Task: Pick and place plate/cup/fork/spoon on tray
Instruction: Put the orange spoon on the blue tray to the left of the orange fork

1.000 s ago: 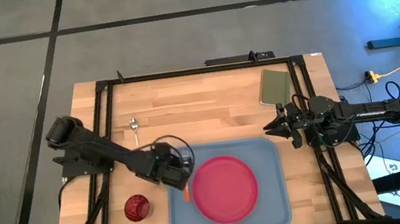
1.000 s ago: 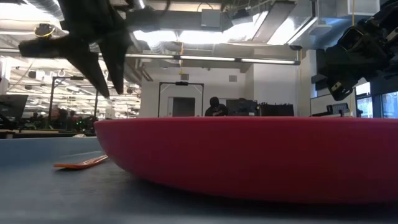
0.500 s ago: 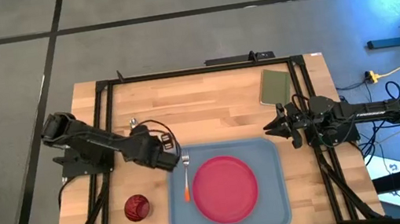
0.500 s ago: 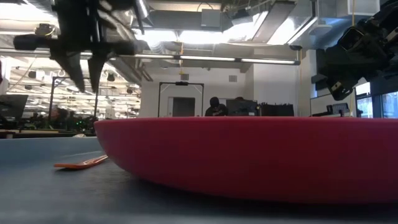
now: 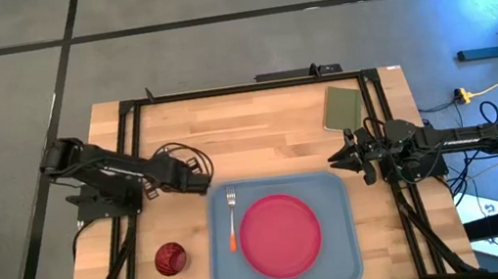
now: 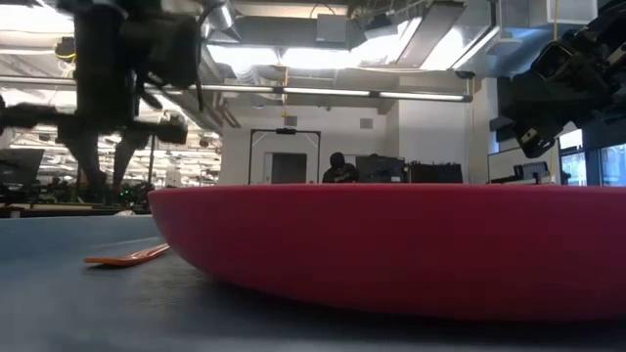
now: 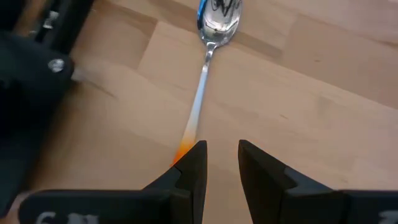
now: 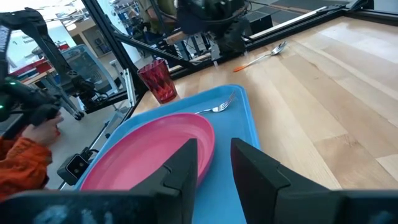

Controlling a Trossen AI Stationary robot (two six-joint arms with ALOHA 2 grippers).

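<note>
Spoon (image 7: 208, 62) lengthwise, bowl away from left claw (image 7: 221, 165)

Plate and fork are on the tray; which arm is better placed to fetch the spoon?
Left. Its pincer hovers open right by the small silver spoon on the wooden table; the right pincer waits across the table.

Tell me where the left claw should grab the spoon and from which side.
Grip the spoon on its thin straight handle, near the orange end, coming straight down. It lies flat on the wooden table, and the left claw is open beside that end already.
</note>
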